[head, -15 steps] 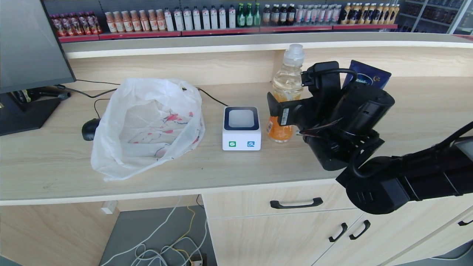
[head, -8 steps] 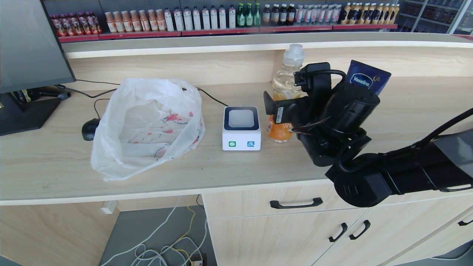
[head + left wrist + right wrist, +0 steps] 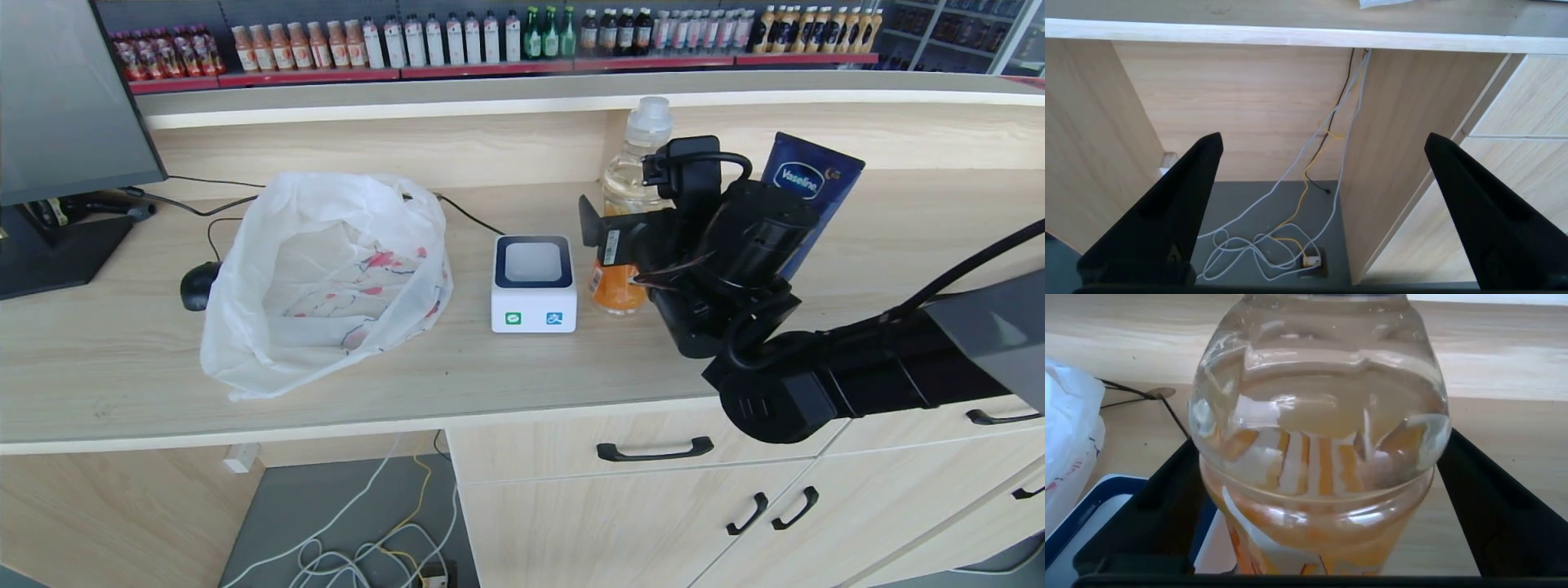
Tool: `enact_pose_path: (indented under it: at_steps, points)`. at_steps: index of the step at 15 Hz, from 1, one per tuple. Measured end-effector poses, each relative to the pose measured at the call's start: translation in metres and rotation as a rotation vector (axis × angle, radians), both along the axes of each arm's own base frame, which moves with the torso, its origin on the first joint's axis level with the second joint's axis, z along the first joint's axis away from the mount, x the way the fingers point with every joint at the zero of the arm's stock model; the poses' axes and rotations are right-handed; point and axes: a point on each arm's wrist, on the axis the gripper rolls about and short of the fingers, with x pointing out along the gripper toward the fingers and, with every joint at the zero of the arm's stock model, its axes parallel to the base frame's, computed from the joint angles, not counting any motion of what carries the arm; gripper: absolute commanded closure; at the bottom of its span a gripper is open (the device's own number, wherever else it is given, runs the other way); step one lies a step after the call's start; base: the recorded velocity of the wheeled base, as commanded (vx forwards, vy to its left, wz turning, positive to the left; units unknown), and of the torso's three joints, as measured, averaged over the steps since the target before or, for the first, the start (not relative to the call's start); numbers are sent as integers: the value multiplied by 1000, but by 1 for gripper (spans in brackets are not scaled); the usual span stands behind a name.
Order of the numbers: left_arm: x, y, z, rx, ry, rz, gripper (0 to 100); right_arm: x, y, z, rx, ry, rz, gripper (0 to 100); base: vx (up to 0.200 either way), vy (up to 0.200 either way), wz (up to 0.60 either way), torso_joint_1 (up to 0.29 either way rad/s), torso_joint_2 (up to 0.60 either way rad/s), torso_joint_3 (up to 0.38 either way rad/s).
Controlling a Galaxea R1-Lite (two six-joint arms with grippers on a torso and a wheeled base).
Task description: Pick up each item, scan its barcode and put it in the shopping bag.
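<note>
Counter (image 3: pixel 122 359) | right fingers (image 3: pixel 1143 523) spread around bottle (image 3: pixel 1319 457) | left fingers (image 3: pixel 1167 220) wide apart

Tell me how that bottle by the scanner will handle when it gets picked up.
The bottle is smooth, rounded clear plastic, so it may slip in a light grip. It seems filled nearly to the shoulder, so probably heavy for its size. Standing tall and narrow on the counter, it could tip if nudged high.

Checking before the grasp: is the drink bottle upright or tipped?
Upright: the bottle stands on its base on the counter, cap on top.
</note>
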Motion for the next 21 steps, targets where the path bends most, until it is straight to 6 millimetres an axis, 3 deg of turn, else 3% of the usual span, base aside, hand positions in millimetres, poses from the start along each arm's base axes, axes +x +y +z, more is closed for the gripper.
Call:
enact_pose_path:
  at_steps: [8,21]
  points:
    - [0,0,0,0,0,0,0,6,3,-8,-9,13,-1,0,0,0,0,0,0,0]
    - [0,0,0,0,0,0,0,13,10,-4,11,-15,2,0,0,0,0,0,0,0]
